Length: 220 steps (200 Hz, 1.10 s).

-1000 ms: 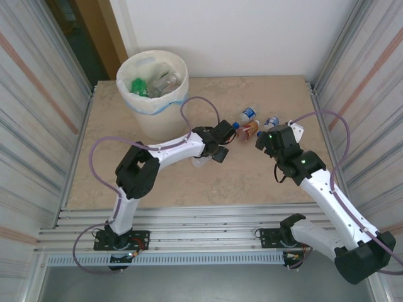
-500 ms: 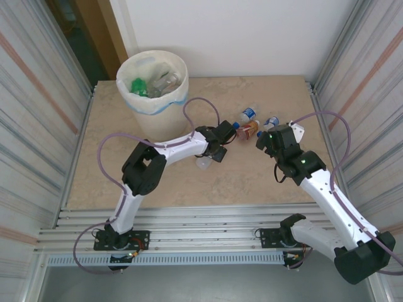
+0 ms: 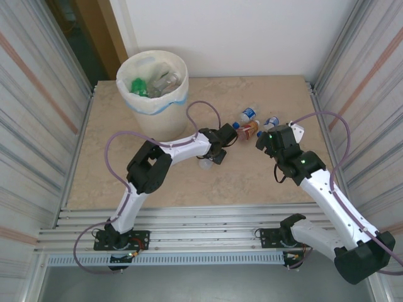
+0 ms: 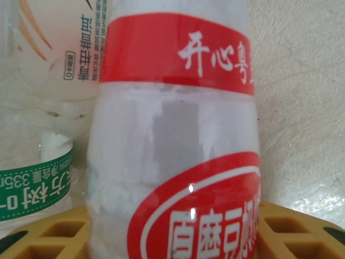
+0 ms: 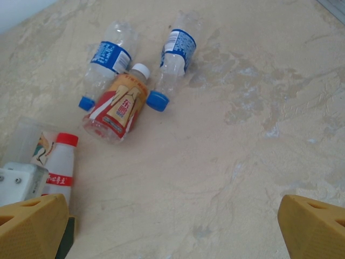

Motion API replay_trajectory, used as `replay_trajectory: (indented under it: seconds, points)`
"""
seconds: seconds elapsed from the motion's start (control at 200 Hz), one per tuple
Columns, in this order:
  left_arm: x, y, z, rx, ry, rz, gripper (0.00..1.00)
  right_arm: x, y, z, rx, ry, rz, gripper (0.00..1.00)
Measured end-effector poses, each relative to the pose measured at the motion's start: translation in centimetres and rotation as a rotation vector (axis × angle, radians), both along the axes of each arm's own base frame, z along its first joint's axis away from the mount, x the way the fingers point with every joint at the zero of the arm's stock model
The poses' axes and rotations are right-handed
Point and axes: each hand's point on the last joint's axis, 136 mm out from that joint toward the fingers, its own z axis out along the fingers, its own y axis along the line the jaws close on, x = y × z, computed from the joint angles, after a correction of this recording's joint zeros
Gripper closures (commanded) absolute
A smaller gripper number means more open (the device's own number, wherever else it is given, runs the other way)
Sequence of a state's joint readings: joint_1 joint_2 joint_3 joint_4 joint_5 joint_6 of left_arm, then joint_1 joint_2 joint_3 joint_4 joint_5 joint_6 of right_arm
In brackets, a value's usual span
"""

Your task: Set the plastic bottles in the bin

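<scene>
The left claw (image 3: pixel 216 145) is closing around a white bottle (image 4: pixel 172 135) with a red label. In the left wrist view the yellow pads (image 4: pixel 48 232) are lying against both sides of the bottle's lower body with no gap showing, so the clamp is judged made; how firm it is cannot be told.

Over the last second the claw has been coming down near the middle of the counter (image 3: pixel 252 182). The left arm's elbow has been swinging rightward toward it, and the cable loop has been following. The white bottle has barely shifted beneath the claw. It is not yet lifting.

A clear bottle (image 4: pixel 32 183) with a green band is lying just beside the white bottle on its left. It could be dragged along during the lift.

The right claw (image 5: pixel 171 224) is hanging with its jaws wide apart and holding nothing, unchanged from a second ago. Ahead of it, toward the far right corner of the counter, three bottles are lying close together: an orange-labelled bottle (image 5: pixel 121 108) and two blue-capped bottles (image 5: pixel 110 59) (image 5: pixel 175 48).

The bin (image 3: pixel 135 104) is standing at the far left corner and is already holding several bottles.

Judgement: the grasp is finishing. The lift and carry to the bin are next.
</scene>
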State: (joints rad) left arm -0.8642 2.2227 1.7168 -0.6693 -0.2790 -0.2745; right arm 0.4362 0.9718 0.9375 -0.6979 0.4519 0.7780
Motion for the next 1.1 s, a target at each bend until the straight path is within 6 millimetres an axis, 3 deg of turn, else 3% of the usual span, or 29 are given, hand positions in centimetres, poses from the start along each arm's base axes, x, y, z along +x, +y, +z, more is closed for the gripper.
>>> replay_trajectory:
  seconds: [0.13, 0.346, 0.501, 0.636, 0.862, 0.997, 1.102]
  points:
    - [-0.1, -0.3, 0.2, -0.006, -0.005, 0.005, 0.63, 0.0, 0.0, 0.0, -0.001, 0.001, 0.0, 0.02]
    - [-0.8, -0.9, 0.6, -0.008, -0.015, -0.006, 0.64, -0.1, -0.1, -0.3, -0.004, 0.008, -0.001, 0.02]
    - [-2.1, -0.8, 2.8, -0.027, -0.029, -0.021, 0.64, -0.1, -0.1, -0.3, -0.004, 0.008, -0.001, 0.02]
    - [-2.5, -0.8, 8.7, -0.112, -0.11, -0.018, 0.64, -0.1, -0.1, -0.4, -0.004, 0.008, -0.001, 0.02]
    - [-2.7, 1.5, 21.6, -0.292, -0.334, 0.026, 0.65, -0.2, -0.2, -0.5, -0.004, 0.01, -0.004, 0.02]
    - [-2.4, 3.3, 26.8, -0.375, -0.434, 0.047, 0.65, -0.2, -0.2, -0.5, -0.003, 0.009, -0.005, 0.02]
    - [-0.8, 5.3, 30.2, -0.425, -0.508, 0.092, 0.66, -0.2, -0.2, -0.5, -0.002, 0.01, -0.003, 0.02]
